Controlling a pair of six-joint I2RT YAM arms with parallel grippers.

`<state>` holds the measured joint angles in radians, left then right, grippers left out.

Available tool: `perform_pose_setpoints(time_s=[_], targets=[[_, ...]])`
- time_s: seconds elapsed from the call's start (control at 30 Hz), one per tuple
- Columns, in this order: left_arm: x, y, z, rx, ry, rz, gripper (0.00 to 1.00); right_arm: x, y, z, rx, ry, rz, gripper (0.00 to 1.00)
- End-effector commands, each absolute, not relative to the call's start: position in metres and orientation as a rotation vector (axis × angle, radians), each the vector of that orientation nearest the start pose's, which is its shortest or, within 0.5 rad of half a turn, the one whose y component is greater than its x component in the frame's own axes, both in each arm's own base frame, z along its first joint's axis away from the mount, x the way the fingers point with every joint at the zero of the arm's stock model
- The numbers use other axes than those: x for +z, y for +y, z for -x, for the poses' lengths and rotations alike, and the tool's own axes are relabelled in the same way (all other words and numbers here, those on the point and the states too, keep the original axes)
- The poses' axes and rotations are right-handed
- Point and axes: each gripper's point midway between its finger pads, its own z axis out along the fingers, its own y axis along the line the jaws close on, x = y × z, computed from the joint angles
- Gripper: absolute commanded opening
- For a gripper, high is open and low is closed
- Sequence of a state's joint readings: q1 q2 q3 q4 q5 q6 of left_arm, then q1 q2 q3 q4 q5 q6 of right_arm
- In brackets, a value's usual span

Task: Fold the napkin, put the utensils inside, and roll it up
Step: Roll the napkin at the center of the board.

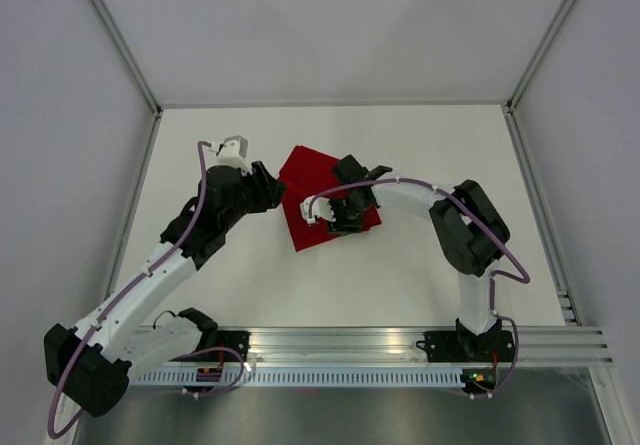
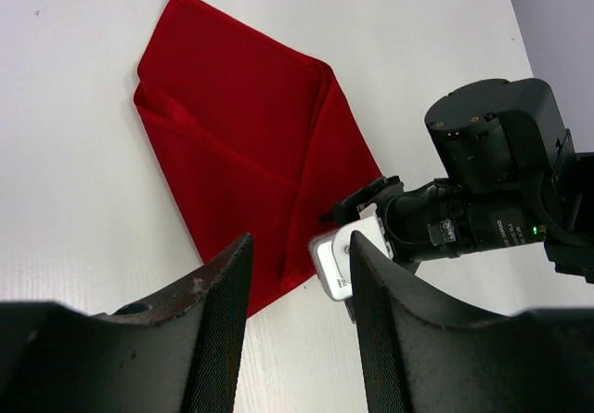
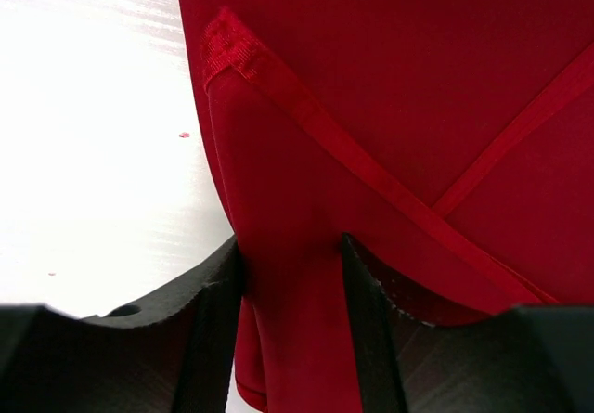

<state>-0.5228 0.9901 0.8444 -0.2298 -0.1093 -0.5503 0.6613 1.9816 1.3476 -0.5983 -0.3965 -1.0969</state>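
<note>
Bolted to the rail at the near edge, reaching out over the table from left and right.

Closest in, between the right gripper's closing fingers: a raised fold of the napkin, red from finger to finger with no gap showing. Not yet clenched on the cloth. Hemmed edge running off diagonally beyond. Probably to be gripped there to lift or drag that near-right side across for the fold.

Just beside the napkin's left edge, held high over the white surface – the left gripper, released, fingers apart with nothing between them. Likely parked there to pin or catch the cloth once pulled over.

Mid-table, spread as a slanted diamond, with one flap already turned in over the body and creases visible along one side. No utensils anywhere in view, so placing and rolling not yet begun – early in the job, by this reckoning.

Underneath, plain matte white. Beyond and to both sides, pale grey panels meeting at metal struts, closing off the cell.
</note>
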Motion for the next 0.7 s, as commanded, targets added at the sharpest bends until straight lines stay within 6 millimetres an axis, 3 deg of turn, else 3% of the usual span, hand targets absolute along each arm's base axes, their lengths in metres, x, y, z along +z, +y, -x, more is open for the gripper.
perform_pose_setpoints(time_s=[0.0, 0.17, 0.4, 0.67], targets=[[0.249, -0.177, -0.296, -0.607, 1.95, 0.019, 0.51, 0.0, 0.271, -0.306, 0.398, 1.71, 2.211, 0.5], [0.26, -0.177, -0.293, -0.613, 1.919, -0.022, 0.5, -0.007, 0.261, -0.297, 0.419, 1.783, 2.255, 0.36], [0.276, -0.181, -0.288, -0.632, 1.868, -0.108, 0.46, -0.01, 0.254, -0.281, 0.517, 1.889, 2.292, 0.26], [0.298, -0.206, -0.272, -0.742, 1.717, -0.331, 0.29, -0.014, 0.258, -0.273, 0.714, 2.014, 2.308, 0.2]])
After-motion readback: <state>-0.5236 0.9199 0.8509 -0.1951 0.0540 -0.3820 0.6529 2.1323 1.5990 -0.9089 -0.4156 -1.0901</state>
